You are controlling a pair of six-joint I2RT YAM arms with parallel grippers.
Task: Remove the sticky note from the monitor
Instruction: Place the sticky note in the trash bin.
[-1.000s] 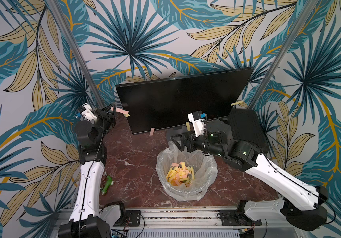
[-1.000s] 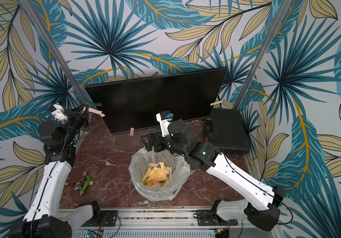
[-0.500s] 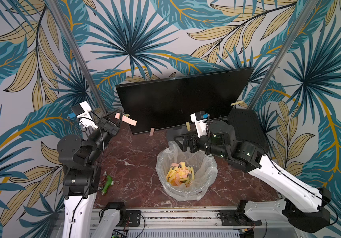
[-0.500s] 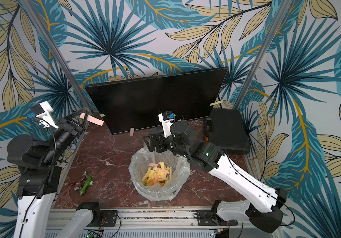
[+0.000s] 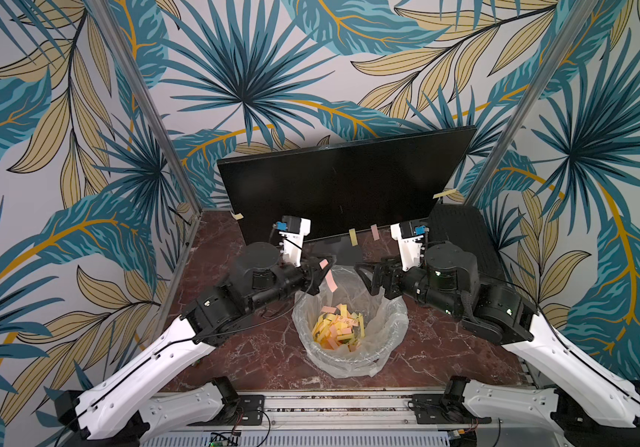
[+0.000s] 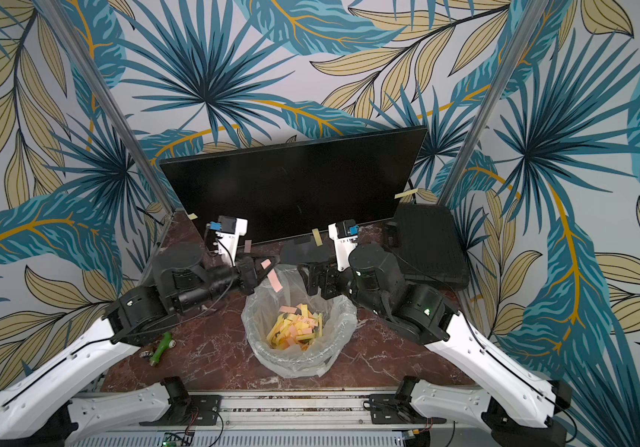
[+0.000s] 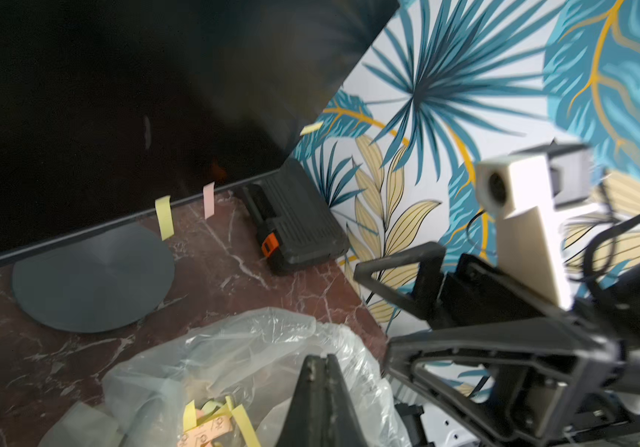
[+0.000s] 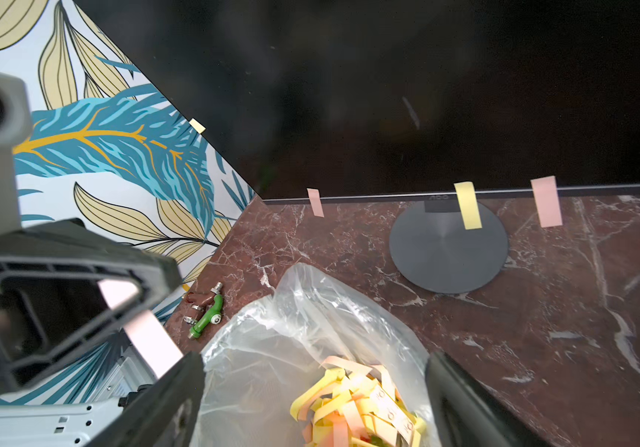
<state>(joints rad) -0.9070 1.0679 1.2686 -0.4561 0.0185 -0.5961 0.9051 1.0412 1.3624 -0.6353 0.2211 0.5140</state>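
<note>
The black monitor (image 5: 341,185) (image 6: 291,182) stands at the back on its round grey base (image 8: 448,251). Sticky notes cling to its edges: yellow (image 5: 353,236) and pink (image 5: 374,231) ones on the bottom edge, and yellow ones at the left edge (image 5: 238,216) and the right edge (image 5: 443,193). My left gripper (image 5: 324,267) (image 7: 320,363) is shut on a pink sticky note (image 5: 330,280) (image 8: 152,342) that hangs over the left rim of the bin. Opposite it, my right gripper (image 5: 364,271) (image 8: 314,371) stands open and empty over the bin's far right rim.
A bin lined with a clear bag (image 5: 395,309) holds several discarded notes (image 5: 337,329) in the middle of the marble table. A black ribbed box (image 5: 461,232) lies at the back right. A green tool (image 6: 163,346) lies near the left arm.
My left arm has swung from the monitor's left edge down and right to the bin, carrying the pink note. The right gripper has moved a little to the right.
</note>
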